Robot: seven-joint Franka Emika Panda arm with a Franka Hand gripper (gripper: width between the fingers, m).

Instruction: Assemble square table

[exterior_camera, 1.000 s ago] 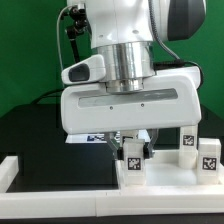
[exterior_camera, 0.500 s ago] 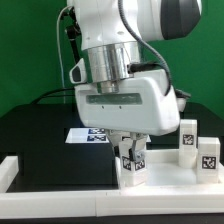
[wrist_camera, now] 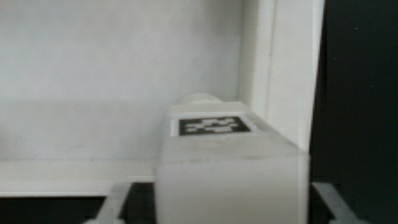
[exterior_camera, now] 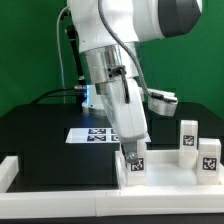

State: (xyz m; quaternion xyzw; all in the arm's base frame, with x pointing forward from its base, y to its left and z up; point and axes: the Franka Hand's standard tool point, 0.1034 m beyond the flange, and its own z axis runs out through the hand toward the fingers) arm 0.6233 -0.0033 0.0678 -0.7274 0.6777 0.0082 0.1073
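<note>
The square table's white slab (exterior_camera: 165,178) lies flat at the front, and its raised rim (wrist_camera: 278,60) runs beside the held part. A white block leg (exterior_camera: 136,166) with a black-and-white tag stands upright at the slab's corner toward the exterior view's left. My gripper (exterior_camera: 132,156) comes down on it from above and is shut on the leg (wrist_camera: 222,165), with a finger (wrist_camera: 130,200) on either side. Two more tagged legs (exterior_camera: 188,136) (exterior_camera: 208,156) stand on the exterior view's right.
The marker board (exterior_camera: 95,135) lies on the black table behind the slab. A long white border bar (exterior_camera: 10,172) runs along the exterior view's left edge. A green backdrop stands behind.
The wrist has turned about the vertical: the hand showed its broad face a second ago and now shows edge-on. The leg stays at the slab's corner in its grip.
</note>
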